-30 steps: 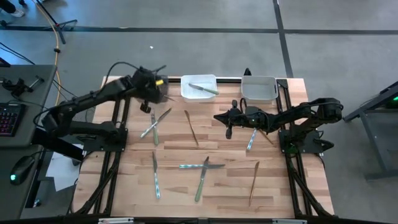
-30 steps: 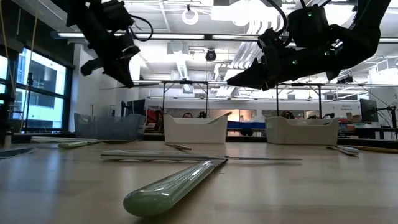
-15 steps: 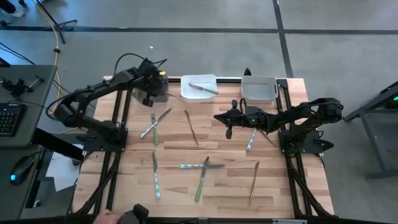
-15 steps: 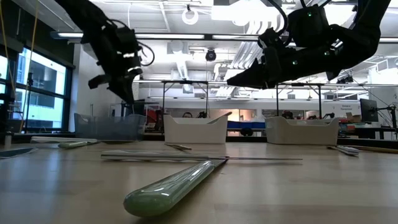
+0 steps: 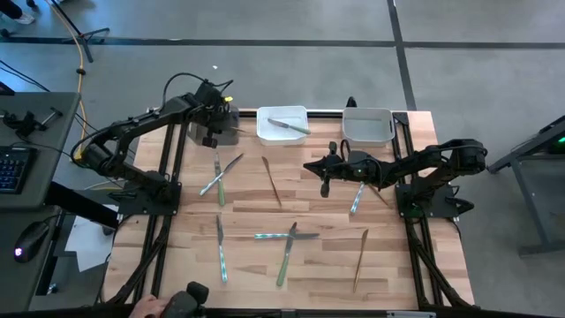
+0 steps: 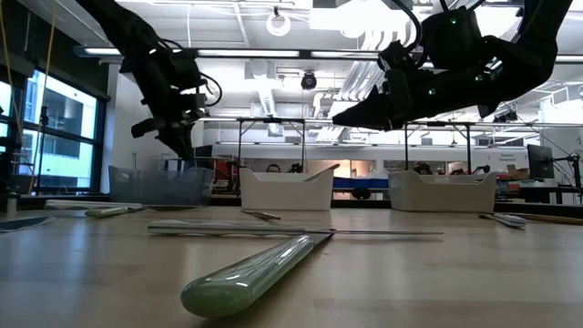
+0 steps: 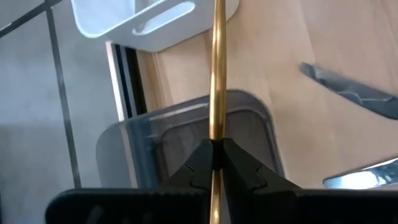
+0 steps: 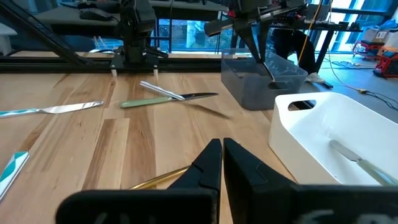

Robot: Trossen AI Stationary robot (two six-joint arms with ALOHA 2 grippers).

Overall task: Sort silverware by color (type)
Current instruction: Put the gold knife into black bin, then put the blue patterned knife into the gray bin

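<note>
Currently the left gripper (image 7: pixel 213 163) is pinching a bronze-handled utensil (image 7: pixel 217 68), which is projecting straight ahead of its fingers over the dark bin (image 7: pixel 249 118). Judged risk: a tilted release could be leaving it propped on the rim. The right gripper (image 8: pixel 222 163) is hanging mid-bench, fingers pressed together, empty.

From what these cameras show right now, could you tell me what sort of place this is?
Most likely a robotics lab or workshop. The wooden table carries two dark arms on metal frames, the low view shows an open ceiling with strip lights and more benches behind, and a desk with a keyboard stands beside the rig.
</note>
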